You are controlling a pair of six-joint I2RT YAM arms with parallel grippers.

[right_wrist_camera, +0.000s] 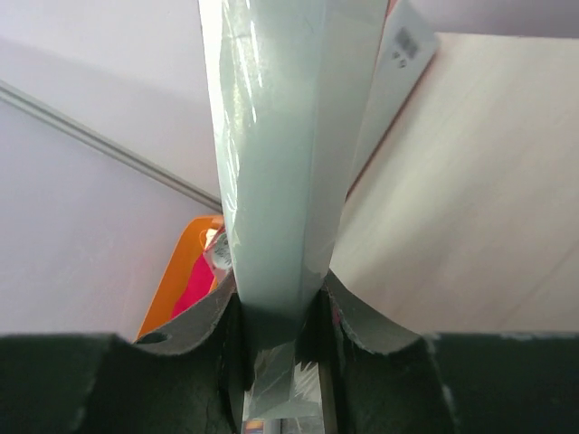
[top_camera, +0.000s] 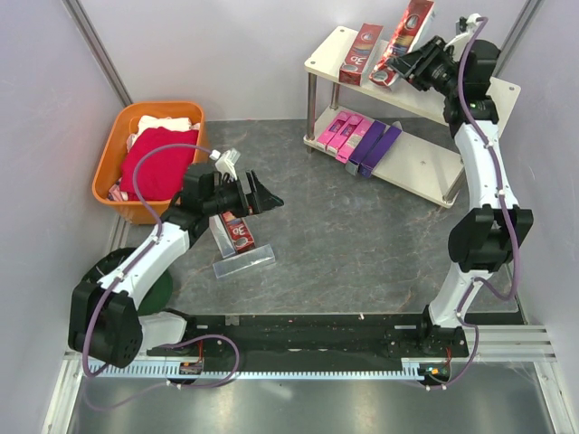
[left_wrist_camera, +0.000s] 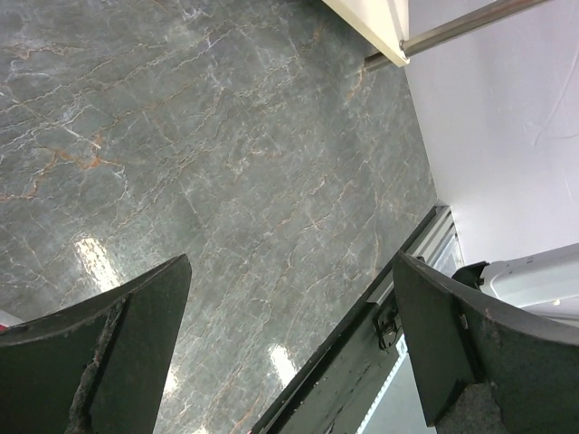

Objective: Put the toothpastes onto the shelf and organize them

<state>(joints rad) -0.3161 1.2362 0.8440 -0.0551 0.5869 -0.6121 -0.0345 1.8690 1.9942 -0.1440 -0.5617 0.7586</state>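
Note:
The shelf (top_camera: 425,167) stands at the back right. A dark red toothpaste (top_camera: 360,54) lies on its top board. Three pink cartons (top_camera: 339,134) and two purple ones (top_camera: 377,145) lie side by side on its lower board. My right gripper (top_camera: 407,61) hovers over the top board, shut on a dark red toothpaste (right_wrist_camera: 280,163) that points away from the fingers, next to the pale board (right_wrist_camera: 470,181). My left gripper (top_camera: 258,194) hangs open over the table, nothing between its fingers (left_wrist_camera: 154,334). Under that arm a dark red carton (top_camera: 237,231) leans and a clear plastic box (top_camera: 244,265) lies flat.
An orange basket (top_camera: 149,158) with red and white folded cloths sits at the back left, and its rim also shows in the right wrist view (right_wrist_camera: 176,271). Grey walls close in the table on the left, back and right. A metal rail (top_camera: 362,348) runs along the near edge.

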